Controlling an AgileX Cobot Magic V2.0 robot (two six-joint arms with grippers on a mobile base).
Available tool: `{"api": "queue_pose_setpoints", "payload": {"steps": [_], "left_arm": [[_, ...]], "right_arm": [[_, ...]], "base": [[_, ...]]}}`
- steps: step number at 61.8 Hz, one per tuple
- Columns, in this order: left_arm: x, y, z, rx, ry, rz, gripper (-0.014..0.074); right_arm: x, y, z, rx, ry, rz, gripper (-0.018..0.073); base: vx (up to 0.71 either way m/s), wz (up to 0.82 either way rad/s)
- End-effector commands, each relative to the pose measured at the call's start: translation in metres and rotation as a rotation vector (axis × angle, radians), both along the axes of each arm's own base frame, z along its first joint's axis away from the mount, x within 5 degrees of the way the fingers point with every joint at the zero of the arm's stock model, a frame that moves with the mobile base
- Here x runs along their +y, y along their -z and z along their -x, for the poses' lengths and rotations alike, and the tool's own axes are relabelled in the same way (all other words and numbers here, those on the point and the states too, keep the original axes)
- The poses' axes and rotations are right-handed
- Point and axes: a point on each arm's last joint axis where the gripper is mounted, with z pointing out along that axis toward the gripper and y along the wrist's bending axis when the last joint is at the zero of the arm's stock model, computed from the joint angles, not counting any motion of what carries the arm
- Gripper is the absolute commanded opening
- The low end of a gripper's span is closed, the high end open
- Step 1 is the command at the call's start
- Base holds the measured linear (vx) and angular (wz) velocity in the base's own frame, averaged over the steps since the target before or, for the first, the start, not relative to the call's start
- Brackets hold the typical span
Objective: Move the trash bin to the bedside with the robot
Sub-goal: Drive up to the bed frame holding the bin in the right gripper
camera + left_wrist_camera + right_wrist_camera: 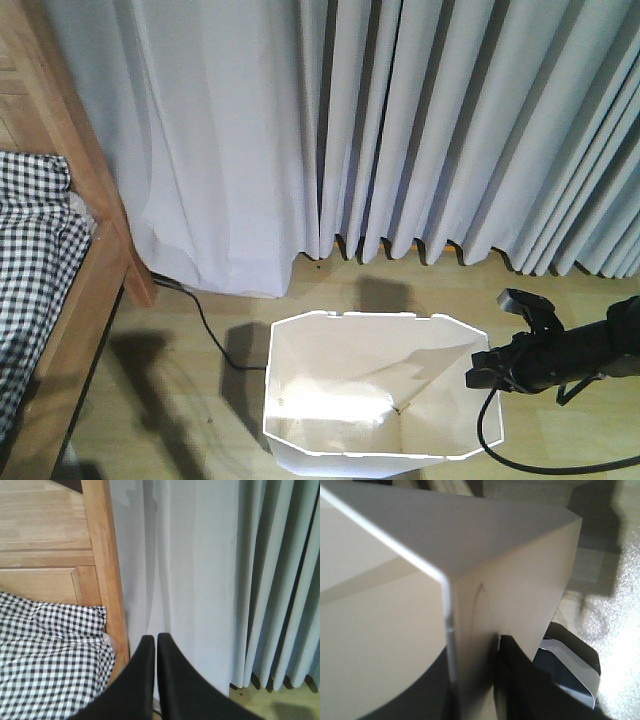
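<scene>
white plastic trash bin [340, 375] is held up off the wood floor [570, 300] before grey curtains [400, 120], apart from the bed [92, 300] at left. right gripper [482, 372] clamped on the bin's right wall. left gripper [152, 652] fingers pressed together, holding nothing.

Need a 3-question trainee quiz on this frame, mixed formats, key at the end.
1. True or false: the left gripper is holding the trash bin.
2. The right gripper clamps the bin at: A) the rim on the side away from the bed; B) the base; C) the rim nearest the bed.
3. Fill in: behind the bin hangs a pale, pleated ____.
Key: 1 false, it is shut on nothing; 2 A; 3 curtain.
</scene>
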Motion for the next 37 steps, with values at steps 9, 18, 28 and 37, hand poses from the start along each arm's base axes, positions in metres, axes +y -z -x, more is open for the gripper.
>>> {"api": "queue_pose_setpoints", "payload": {"steps": [9,18,28,37], "left_arm": [[-0.0001,-0.0008,-0.0004,-0.067,0.001,0.0,-0.0006],[-0.0001,-0.0008,-0.0004,-0.067,0.001,0.0,-0.0006],[-0.0001,-0.0008,-0.0004,-0.067,0.001,0.0,-0.0006],[-0.0001,-0.0008,-0.0004,-0.067,0.001,0.0,-0.0006]], "right_arm": [[0.0127,-0.0325,-0.0125,-0.119,-0.004,-0.221,-0.0006],[0.0127,-0.0325,-0.0125,-0.119,-0.004,-0.221,-0.0006],[0.0127,-0.0325,-0.0125,-0.119,-0.004,-0.221,-0.0006],[0.0127,-0.0325,-0.0125,-0.119,-0.004,-0.221,-0.0006]], "base": [[0.14,-0.02],[0.13,-0.02],[0.1,0.0],[0.06,0.01]]}}
